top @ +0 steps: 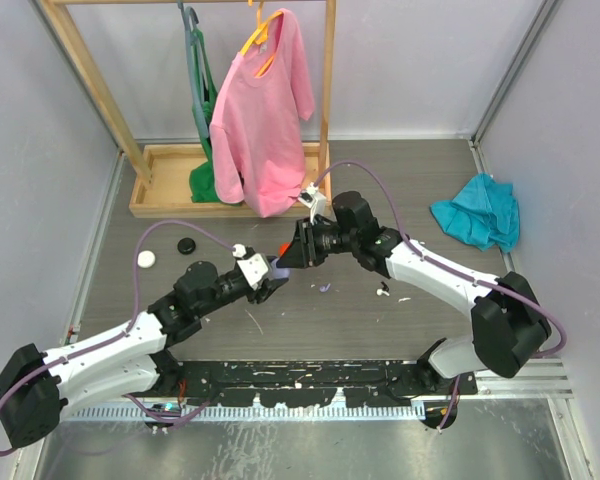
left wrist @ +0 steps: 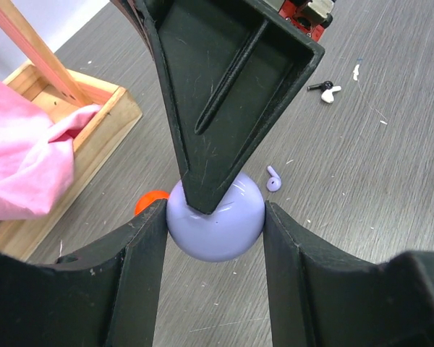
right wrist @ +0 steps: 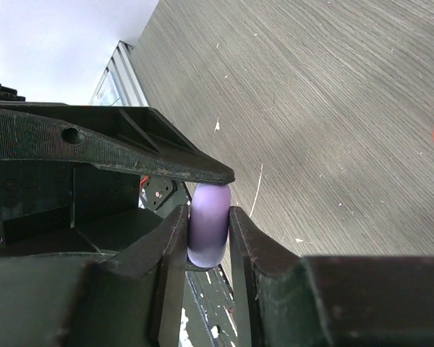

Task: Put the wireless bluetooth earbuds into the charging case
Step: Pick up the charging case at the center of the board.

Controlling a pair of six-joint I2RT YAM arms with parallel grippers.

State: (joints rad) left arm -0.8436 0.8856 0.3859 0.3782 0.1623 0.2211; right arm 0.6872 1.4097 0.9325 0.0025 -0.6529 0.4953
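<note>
Charging case [left wrist: 217, 238] sits clamped in both left hand [left wrist: 215, 217] and right hand [right wrist: 208, 225]; lilac earbud [left wrist: 273, 179] lies just beyond.

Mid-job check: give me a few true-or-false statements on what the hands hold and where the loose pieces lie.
1. The left hand and right hand both grip the lilac case. True.
2. The lilac earbud is in that case. False: it lies loose on the table.
3. A pink shirt hangs on the rack. True.
4. The teal cloth lies on the table's left side. False: it lies on the right side.
</note>
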